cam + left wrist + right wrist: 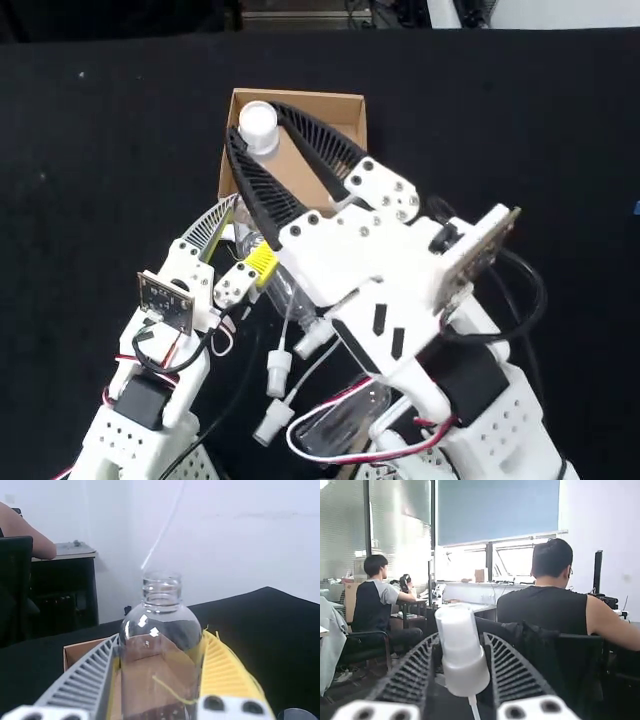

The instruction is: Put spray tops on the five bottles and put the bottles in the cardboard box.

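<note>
My left gripper point(241, 236), with one grey and one yellow finger, is shut on a clear bottle point(160, 650) held upright with its neck bare. The bottle point(279, 286) sits just in front of the cardboard box point(345, 115). My right gripper point(258, 126), with black ribbed fingers, is shut on a white spray top point(258, 124) that in the high view lies over the box's far-left corner. In the right wrist view the spray top point(463, 655) stands upright between the fingers. Its thin dip tube point(162, 530) slants above the bottle's neck.
Loose white spray tops point(279, 361) point(271, 420) lie on the black table between the arms. Another clear bottle point(345, 425) lies on its side near the front edge, by the right arm's base. Cables loop around both arms.
</note>
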